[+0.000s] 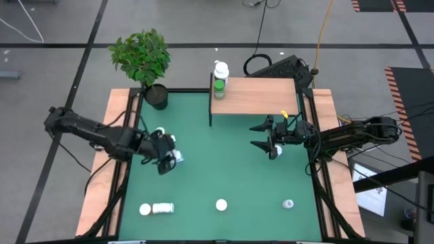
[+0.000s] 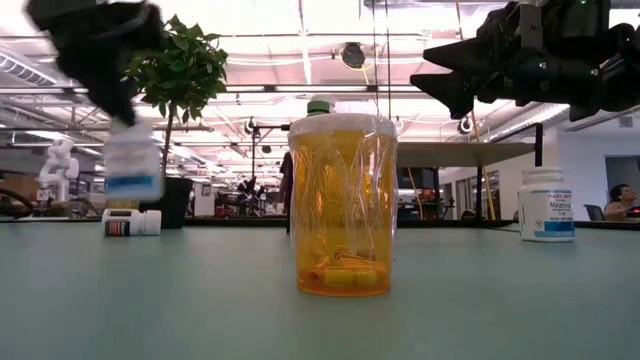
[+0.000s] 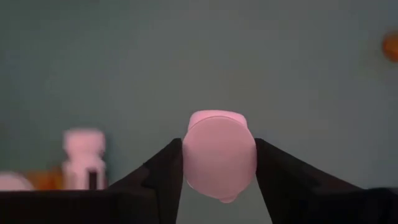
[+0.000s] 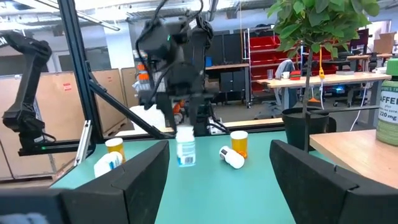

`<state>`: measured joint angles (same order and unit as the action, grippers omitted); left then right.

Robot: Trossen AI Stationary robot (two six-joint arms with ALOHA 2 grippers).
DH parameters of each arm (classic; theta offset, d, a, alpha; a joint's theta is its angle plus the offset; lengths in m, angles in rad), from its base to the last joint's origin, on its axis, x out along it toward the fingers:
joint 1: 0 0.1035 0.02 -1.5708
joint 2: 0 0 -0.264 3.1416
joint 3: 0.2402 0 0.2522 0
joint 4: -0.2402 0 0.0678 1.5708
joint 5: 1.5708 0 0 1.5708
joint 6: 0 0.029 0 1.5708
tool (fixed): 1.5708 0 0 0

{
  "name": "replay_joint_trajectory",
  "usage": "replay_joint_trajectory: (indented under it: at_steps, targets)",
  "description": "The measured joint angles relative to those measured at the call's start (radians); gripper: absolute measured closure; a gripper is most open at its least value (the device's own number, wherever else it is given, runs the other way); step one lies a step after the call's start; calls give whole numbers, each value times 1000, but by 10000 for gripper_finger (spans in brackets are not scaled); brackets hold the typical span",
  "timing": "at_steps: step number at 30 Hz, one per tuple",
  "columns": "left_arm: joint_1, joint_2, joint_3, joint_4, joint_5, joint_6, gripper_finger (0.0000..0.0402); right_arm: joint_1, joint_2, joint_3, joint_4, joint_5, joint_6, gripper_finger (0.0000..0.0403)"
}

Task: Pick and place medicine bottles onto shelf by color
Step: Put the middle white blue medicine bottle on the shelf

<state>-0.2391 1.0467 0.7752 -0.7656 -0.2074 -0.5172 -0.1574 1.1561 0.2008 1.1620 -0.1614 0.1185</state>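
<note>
My left gripper [image 1: 167,156] hangs over the left-middle of the green mat, shut on a small white bottle with a blue band [image 2: 133,160]. That bottle also shows in the right wrist view [image 4: 185,147]. My right gripper [image 1: 266,136] is open and empty, in front of the wooden shelf [image 1: 261,98]. A white-capped bottle [image 1: 221,69] and a green-capped bottle [image 1: 219,86] stand on the shelf's left end. An orange bottle [image 2: 342,205], a white bottle [image 2: 547,204] and a lying bottle [image 1: 163,208] rest on the mat near the front edge. My left gripper pinches the bottle's upper end [image 3: 219,155] between its two fingers [image 3: 166,174], one on each side. The fingers come from above, pointing down. The bottle hangs upright below them, lifted clear of the mat.
A potted plant [image 1: 144,61] stands at the mat's far left corner. Another white-capped bottle [image 1: 145,209] stands at the front left. Wooden side rails [image 1: 102,169] run along both sides. Open mat lies between the two grippers.
</note>
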Motion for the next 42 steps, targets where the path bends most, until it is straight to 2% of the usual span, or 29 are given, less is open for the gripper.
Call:
replay_joint_trajectory:
  at_steps: [5, 10, 16, 22, 26, 30, 37, 42]
  targets:
    - [104, 138, 215, -75, 0, 172, 232, 0, 0, 0, -43, 0, -21, 129]
    - [206, 327, 505, -174, -3, 365, 224, 0, 0, 0, -108, 20, -101, 129]
    - [317, 528, 831, -240, -5, 558, 229, 0, 0, 0, -121, 27, -104, 129]
    - [413, 689, 1073, -283, 23, 748, 222, 0, 0, 0, -130, 30, -128, 129]
    - [472, 783, 1170, -280, 63, 823, 216, -2, 0, 0, -177, 35, -138, 129]
    - [521, 843, 1208, -288, 83, 859, 215, -5, 0, 0, -183, 35, -126, 129]
    - [578, 865, 1210, -319, 91, 874, 214, -5, 0, 0, -188, 34, -112, 129]
    - [604, 865, 1210, -315, 150, 874, 213, -5, 0, 0, -184, 31, -106, 129]
